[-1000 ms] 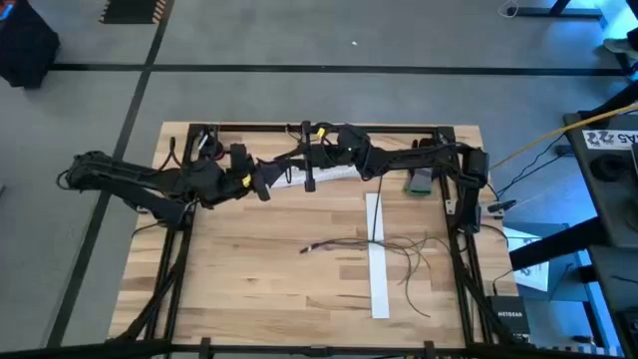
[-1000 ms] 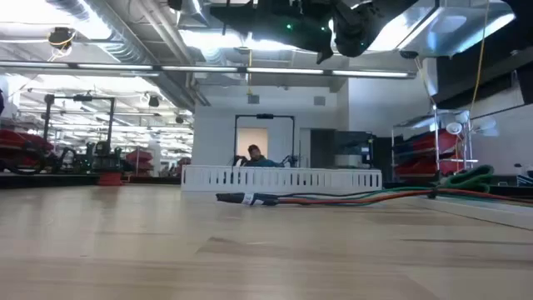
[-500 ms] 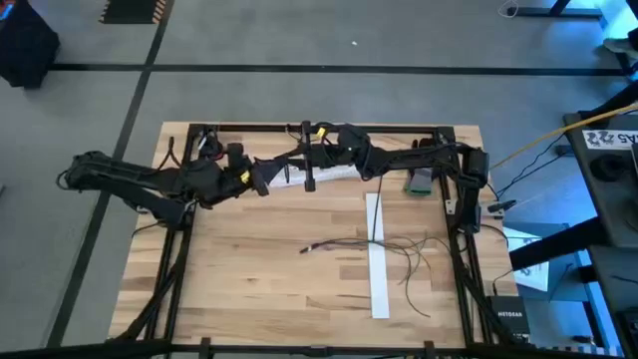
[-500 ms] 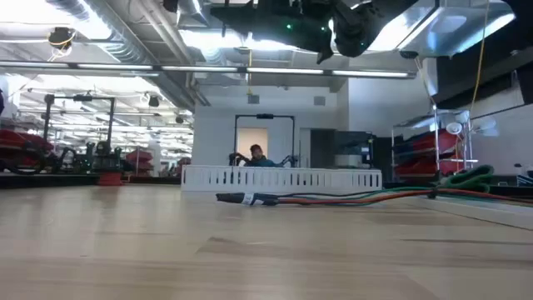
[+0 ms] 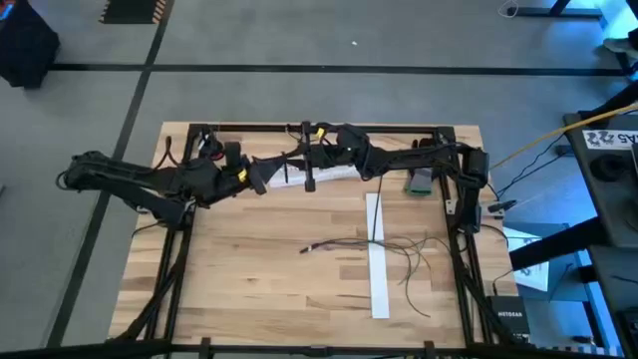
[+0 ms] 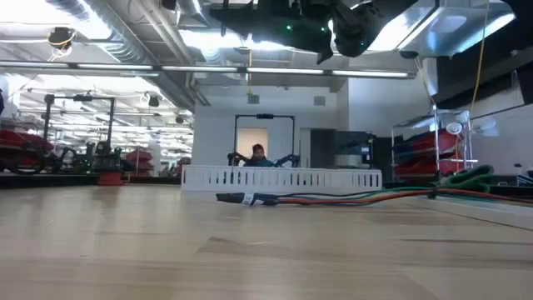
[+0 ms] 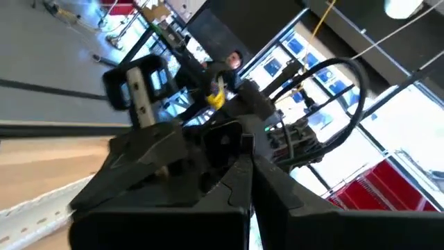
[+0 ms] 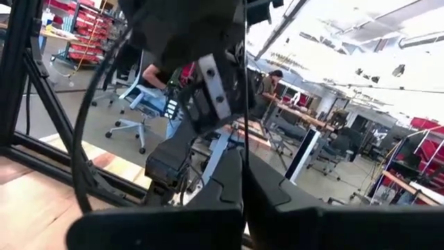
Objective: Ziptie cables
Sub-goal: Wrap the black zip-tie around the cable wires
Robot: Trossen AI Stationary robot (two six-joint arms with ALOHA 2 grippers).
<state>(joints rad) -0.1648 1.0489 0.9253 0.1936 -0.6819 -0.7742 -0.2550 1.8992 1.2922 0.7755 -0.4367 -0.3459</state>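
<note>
The cables (image 5: 394,251) lie loose on the wooden table right of its middle, crossing a white strip (image 5: 377,261); the low view shows them as a flat bundle (image 6: 333,198). Both arms hang high over the far edge, facing each other, well clear of the cables. My left gripper (image 5: 267,179) is shut (image 7: 250,173), with nothing visible between its fingers. My right gripper (image 5: 297,168) is shut (image 8: 244,167) on a thin black strip (image 8: 244,83) that sticks straight out ahead of it toward the left gripper. My right gripper pinches the thin black strip between its two fingers; the strip comes out at the fingertips (image 8: 244,149) and runs on along the fingers' line. It is lifted clear of the table. Which part of the strip is held, the fingers hide.
A white slotted duct (image 5: 334,174) lies along the far edge under the grippers, also seen in the low view (image 6: 283,177). A green object (image 5: 421,181) sits at the far right. A black frame (image 5: 461,219) rims the table. A person sits in the room beyond (image 6: 258,155).
My left gripper has drawn back a little toward the table's far left corner. The cables and my right gripper have stayed where they were.
</note>
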